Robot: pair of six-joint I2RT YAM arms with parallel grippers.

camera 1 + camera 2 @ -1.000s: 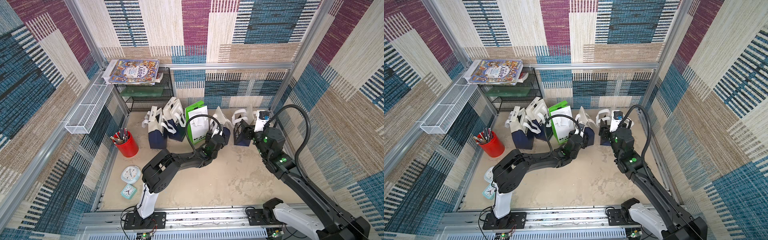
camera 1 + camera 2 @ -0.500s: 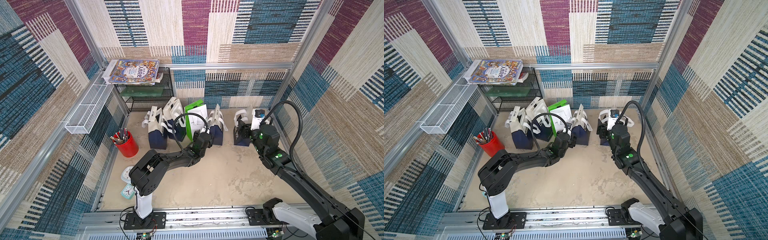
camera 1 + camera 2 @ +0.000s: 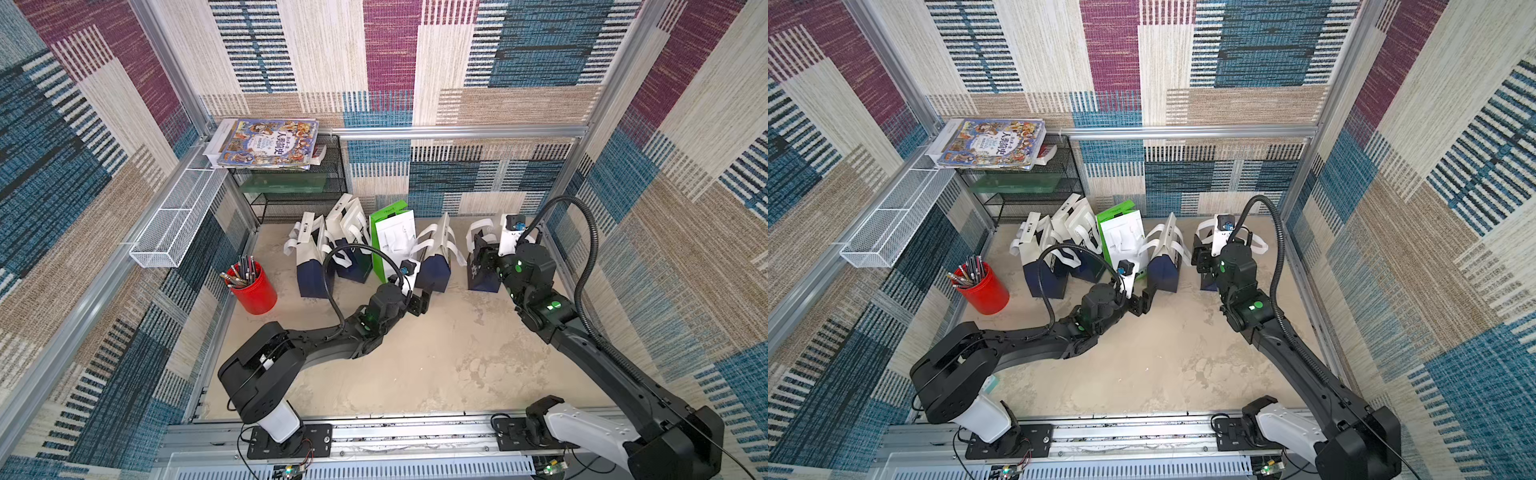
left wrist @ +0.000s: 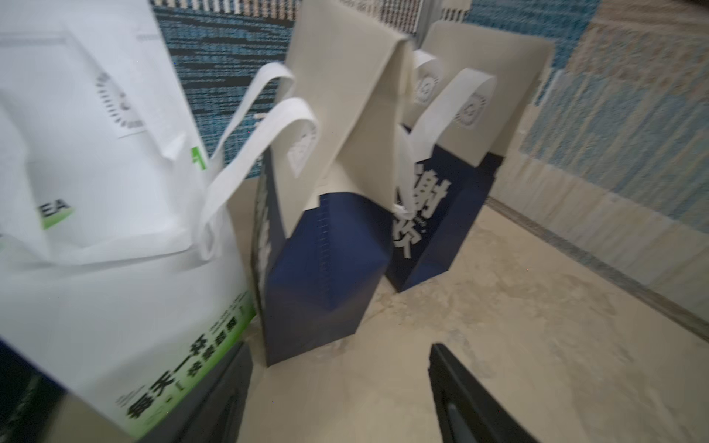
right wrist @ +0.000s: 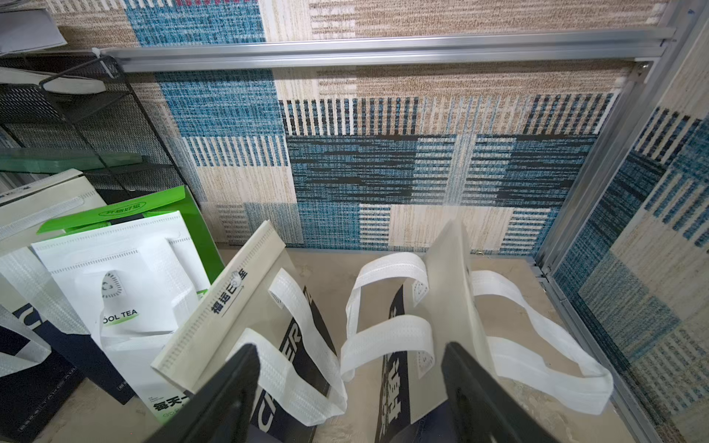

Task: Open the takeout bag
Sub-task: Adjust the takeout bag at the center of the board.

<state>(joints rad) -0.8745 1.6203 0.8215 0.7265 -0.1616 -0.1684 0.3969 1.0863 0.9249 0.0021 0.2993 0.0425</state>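
Several navy-and-cream takeout bags with white handles stand in a row by the back wall. My right gripper (image 3: 482, 259) (image 5: 349, 360) is open just above the rightmost bag (image 3: 482, 280), whose upright cream flap (image 5: 452, 291) and looped white handles (image 5: 387, 333) lie between and beyond the fingers. It holds nothing. My left gripper (image 3: 419, 305) (image 4: 337, 368) is open low over the floor. It is a short way in front of the neighbouring navy bag (image 3: 434, 272) (image 4: 326, 268) and touches nothing. That bag's cream top is folded shut.
A white-and-green bag (image 3: 392, 241) stands left of the left gripper, with two more navy bags (image 3: 311, 270) beyond it. A red pen cup (image 3: 253, 291) is at the left. A black wire shelf with books (image 3: 270, 145) fills the back left corner. The right wall frame (image 5: 575, 307) is close to the rightmost bag.
My left gripper has drawn back from the bags toward the front. My right gripper has barely moved and is still over the rightmost bag.
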